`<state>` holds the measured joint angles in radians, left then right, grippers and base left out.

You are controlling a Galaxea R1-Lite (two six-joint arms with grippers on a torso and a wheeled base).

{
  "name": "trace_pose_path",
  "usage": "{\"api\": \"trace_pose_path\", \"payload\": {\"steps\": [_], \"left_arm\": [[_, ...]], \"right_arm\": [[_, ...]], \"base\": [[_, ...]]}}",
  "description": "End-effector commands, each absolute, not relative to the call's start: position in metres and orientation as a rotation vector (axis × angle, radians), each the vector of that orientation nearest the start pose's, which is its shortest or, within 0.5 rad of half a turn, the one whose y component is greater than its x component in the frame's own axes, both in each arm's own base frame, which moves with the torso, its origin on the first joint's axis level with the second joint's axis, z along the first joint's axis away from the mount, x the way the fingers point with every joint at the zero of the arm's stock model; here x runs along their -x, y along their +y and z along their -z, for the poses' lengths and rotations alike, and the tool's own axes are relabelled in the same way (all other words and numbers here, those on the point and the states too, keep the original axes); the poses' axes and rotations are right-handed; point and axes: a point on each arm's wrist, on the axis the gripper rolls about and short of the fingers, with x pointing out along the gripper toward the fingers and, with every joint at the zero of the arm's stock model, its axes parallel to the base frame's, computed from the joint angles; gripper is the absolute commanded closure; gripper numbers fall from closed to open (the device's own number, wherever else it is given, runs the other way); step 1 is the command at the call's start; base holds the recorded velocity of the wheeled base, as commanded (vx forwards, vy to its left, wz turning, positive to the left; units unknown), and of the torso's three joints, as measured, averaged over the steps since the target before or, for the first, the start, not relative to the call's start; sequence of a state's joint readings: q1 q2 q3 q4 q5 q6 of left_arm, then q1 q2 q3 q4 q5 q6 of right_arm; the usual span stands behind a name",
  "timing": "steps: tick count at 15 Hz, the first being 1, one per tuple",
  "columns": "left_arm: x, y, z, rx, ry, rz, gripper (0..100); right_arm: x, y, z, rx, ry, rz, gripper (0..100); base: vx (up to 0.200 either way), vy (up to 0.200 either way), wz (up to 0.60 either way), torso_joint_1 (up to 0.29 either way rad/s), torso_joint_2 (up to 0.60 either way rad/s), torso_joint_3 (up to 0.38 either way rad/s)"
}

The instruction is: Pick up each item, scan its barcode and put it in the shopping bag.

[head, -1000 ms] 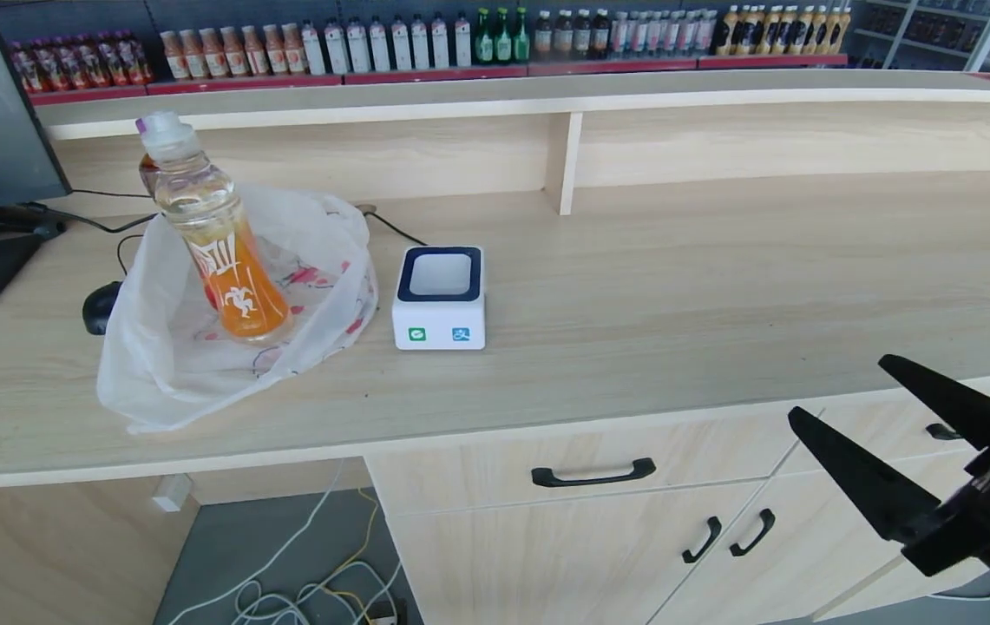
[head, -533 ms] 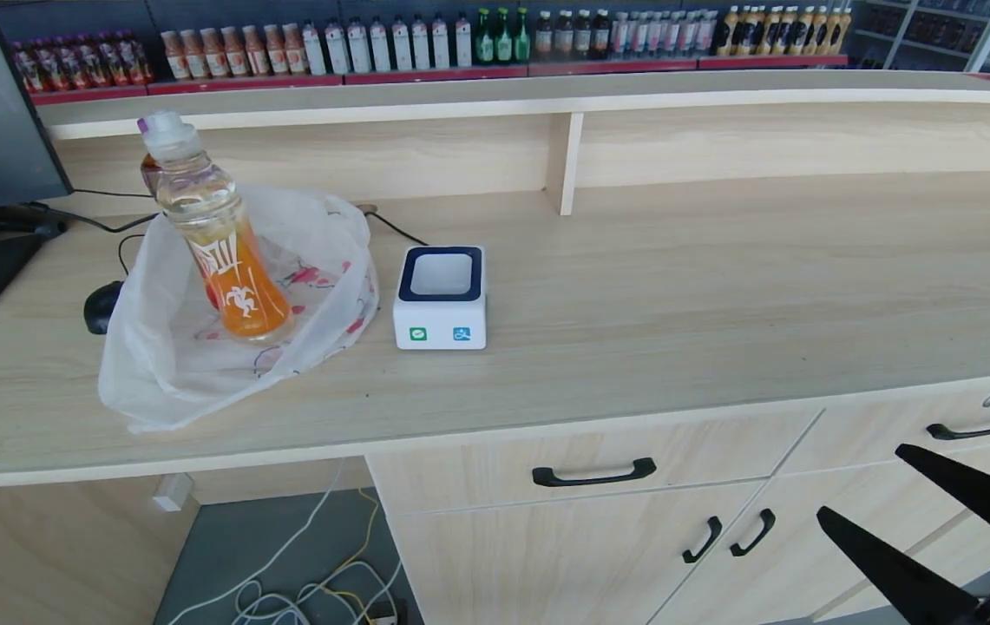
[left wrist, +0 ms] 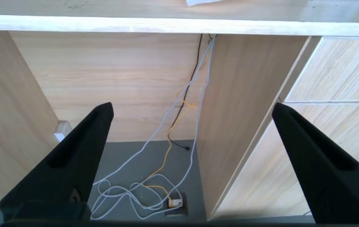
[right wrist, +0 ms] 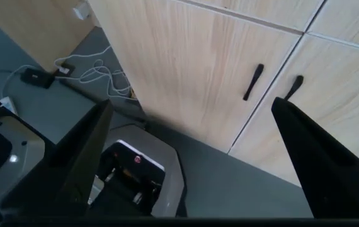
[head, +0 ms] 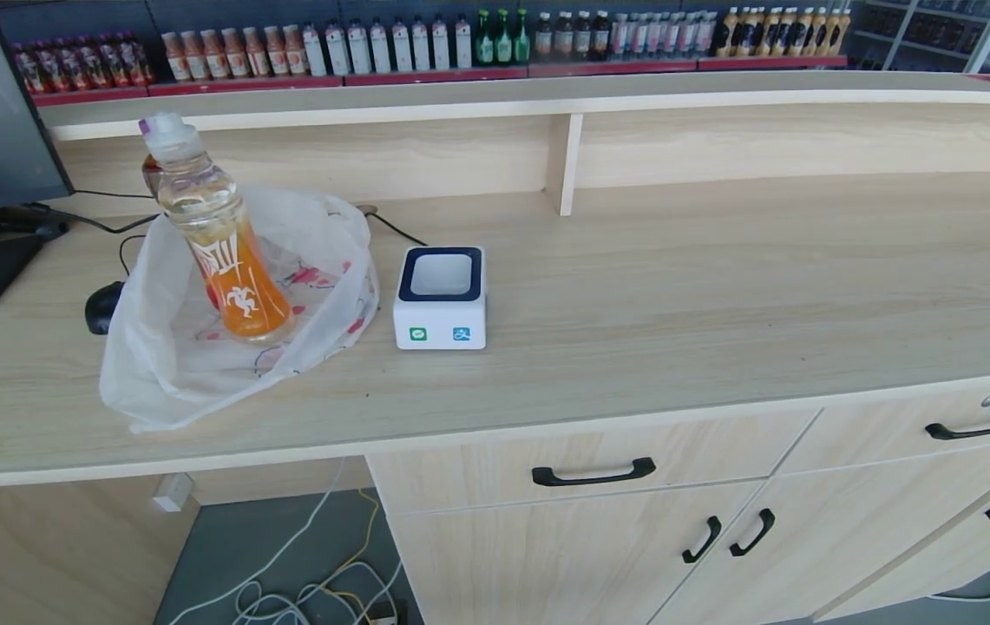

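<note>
Head view, bottle: we are seeing the orange drink bottle standing upright inside the shopping bag, in the left part of the frame, on the wooden counter.
Head view, behind it: a brownish shape is peeking out just behind the bottle's shoulder. It may be a second bottle, but we cannot tell.
Head view, scanner: the white scanner is sitting just beside the bag, near the frame's centre, with its window facing up.
Head view, progress: every item we are making out on the counter is already lying in the bag. So we are judging that picking, scanning and bagging are done, or close to it.
Left wrist view, gripper: we are looking past the left gripper, whose fingers are spread wide and holding nothing. It is hanging below the counter's edge, above loose cables on the floor.
Right wrist view, gripper: the right gripper is also spread wide and carrying nothing. It is facing the cabinet doors and their black handles.
What the views are adding: the head view is giving us the counter top and the bagged bottle. The wrist views are giving us both empty grippers, low in front of the cabinet, the right one still moving.
What is left: we are judging that little is left, unless another item turns up.
</note>
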<state>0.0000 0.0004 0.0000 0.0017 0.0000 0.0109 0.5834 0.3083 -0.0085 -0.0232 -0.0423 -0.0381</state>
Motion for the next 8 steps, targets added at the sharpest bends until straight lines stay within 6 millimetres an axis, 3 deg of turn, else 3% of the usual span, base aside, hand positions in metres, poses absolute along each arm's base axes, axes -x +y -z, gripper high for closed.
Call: {"api": "trace_pose_path", "payload": {"steps": [1, 4, 6, 8], "left_arm": [[0.0227, 0.0, -0.0754, -0.011, 0.003, 0.0, 0], [0.0227, 0.0, -0.0754, -0.011, 0.003, 0.0, 0], [0.0227, 0.0, -0.0754, -0.011, 0.003, 0.0, 0], [0.0227, 0.0, -0.0754, -0.011, 0.003, 0.0, 0]], "right_arm": [[0.0102, -0.0064, -0.079, 0.072, 0.125, -0.453, 0], [0.0153, -0.0028, -0.0779, 0.041, 0.092, -0.094, 0], [0.0153, -0.0028, -0.0779, 0.041, 0.092, -0.094, 0], [0.0126, -0.001, -0.0784, 0.035, 0.131, 0.021, 0]], "base": [[0.0, 0.0, 0.0, 0.0, 0.0, 0.0], [0.0, 0.0, 0.0, 0.0, 0.0, 0.0], [0.0, 0.0, 0.0, 0.0, 0.0, 0.0], [0.0, 0.0, 0.0, 0.0, 0.0, 0.0]]}}
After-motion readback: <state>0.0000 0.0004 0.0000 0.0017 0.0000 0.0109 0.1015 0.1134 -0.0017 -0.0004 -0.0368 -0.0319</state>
